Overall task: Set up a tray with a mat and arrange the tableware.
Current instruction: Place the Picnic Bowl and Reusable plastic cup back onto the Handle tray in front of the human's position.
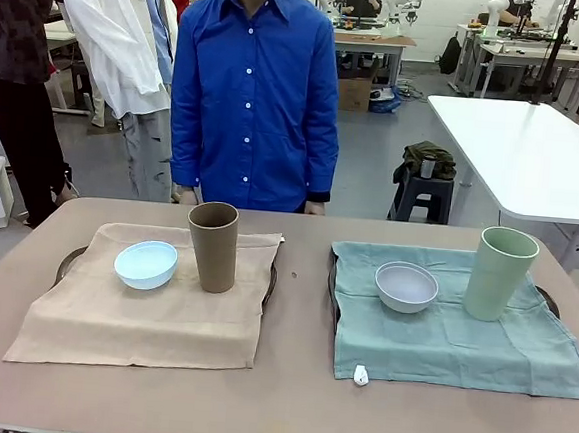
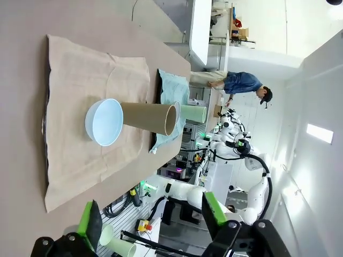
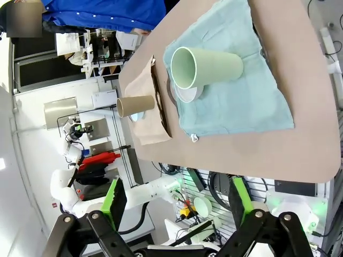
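Both grippers, left (image 2: 153,227) and right (image 3: 179,206), spread empty | blue bowl (image 1: 146,263), brown cup (image 1: 213,246) on tan mat (image 1: 142,310) | grey bowl (image 1: 406,286), green cup (image 1: 500,273) on teal mat (image 1: 460,340)

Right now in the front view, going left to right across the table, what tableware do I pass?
Light blue bowl → brown cup → whitish-grey bowl → pale green cup.

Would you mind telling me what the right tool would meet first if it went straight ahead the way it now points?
Probably the bare table top. The right tool stands open, aimed at the table's near edge below the teal mat. The pale green cup lies farther on. Depth is hard to judge here.
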`<act>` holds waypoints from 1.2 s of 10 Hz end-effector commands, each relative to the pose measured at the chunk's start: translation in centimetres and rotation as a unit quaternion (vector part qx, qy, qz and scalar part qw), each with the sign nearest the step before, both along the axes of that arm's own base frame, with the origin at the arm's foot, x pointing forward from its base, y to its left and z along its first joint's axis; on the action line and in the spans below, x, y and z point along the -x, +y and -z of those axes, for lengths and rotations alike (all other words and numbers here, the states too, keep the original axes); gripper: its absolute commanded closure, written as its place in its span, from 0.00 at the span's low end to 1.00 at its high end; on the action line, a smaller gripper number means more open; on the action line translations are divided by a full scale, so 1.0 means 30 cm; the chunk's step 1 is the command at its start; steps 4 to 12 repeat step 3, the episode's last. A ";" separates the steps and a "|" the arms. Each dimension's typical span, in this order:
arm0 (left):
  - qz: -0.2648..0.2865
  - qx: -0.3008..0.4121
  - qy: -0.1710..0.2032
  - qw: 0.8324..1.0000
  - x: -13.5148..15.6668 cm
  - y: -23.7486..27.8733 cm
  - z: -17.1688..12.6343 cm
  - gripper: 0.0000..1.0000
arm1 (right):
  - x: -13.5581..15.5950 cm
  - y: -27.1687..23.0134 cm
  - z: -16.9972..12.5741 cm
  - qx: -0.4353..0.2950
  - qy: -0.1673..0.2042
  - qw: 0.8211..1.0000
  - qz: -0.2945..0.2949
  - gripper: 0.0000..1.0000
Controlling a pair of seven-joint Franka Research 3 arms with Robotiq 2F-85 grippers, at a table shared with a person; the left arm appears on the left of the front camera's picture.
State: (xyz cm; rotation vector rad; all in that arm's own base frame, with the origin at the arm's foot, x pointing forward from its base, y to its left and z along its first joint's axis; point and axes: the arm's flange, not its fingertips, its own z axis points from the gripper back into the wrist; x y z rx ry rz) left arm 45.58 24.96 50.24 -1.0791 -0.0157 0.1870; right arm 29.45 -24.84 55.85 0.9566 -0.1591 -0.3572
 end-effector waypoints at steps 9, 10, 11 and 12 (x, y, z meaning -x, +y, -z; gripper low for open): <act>-0.004 -0.007 -0.001 1.000 0.018 -0.009 0.002 0.00 | 0.010 0.011 0.007 -0.006 -0.010 1.000 -0.004 0.00; -0.004 -0.007 -0.001 1.000 0.018 -0.009 0.002 0.00 | 0.010 0.011 0.007 -0.006 -0.010 1.000 -0.004 0.00; -0.004 -0.007 -0.001 1.000 0.018 -0.009 0.002 0.00 | 0.010 0.011 0.007 -0.006 -0.010 1.000 -0.004 0.00; -0.004 -0.007 -0.001 1.000 0.018 -0.009 0.002 0.00 | 0.010 0.011 0.007 -0.006 -0.010 1.000 -0.004 0.00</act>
